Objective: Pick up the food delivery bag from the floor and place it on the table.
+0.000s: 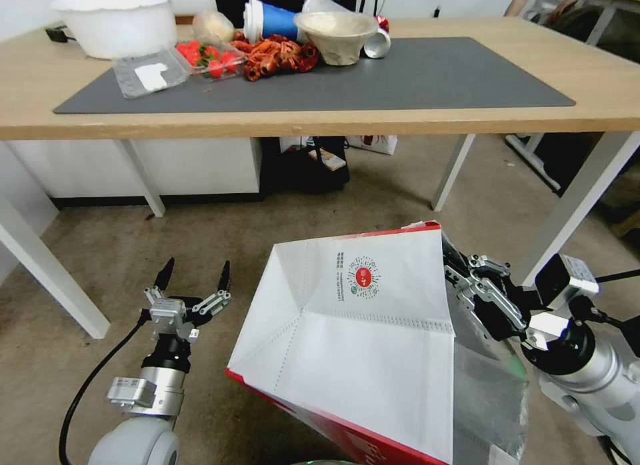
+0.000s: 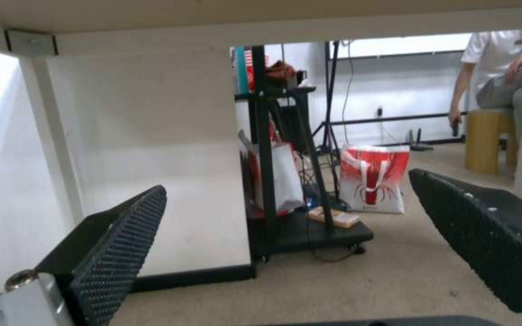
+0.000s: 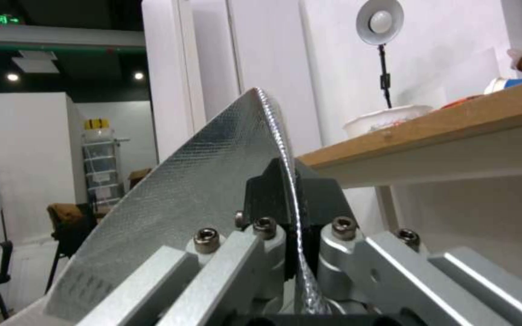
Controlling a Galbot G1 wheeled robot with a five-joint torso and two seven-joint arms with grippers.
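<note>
Right pincer [image 1: 453, 265] clamps the food delivery bag [image 1: 360, 338] by its upper rim (silver foil lining pinched between the pads), holding it tilted above the floor [image 1: 100, 252], in front of the desk [image 1: 333, 118]. Left pincer [image 1: 193, 278] hangs spread wide beside the bag, gripping nothing.

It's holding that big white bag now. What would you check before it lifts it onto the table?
1. Grip: right end effector shut on the food delivery bag edge, foil lining pinched between the fingers: ok.
2. Left end effector open, beside the bag, apart from it: ok.
3. Bare mat on the table at the right: ok.
4. Bag below the tabletop edge, must rise above it: not ok yet.
5. Bag's contents or weight: cannot tell.
</note>
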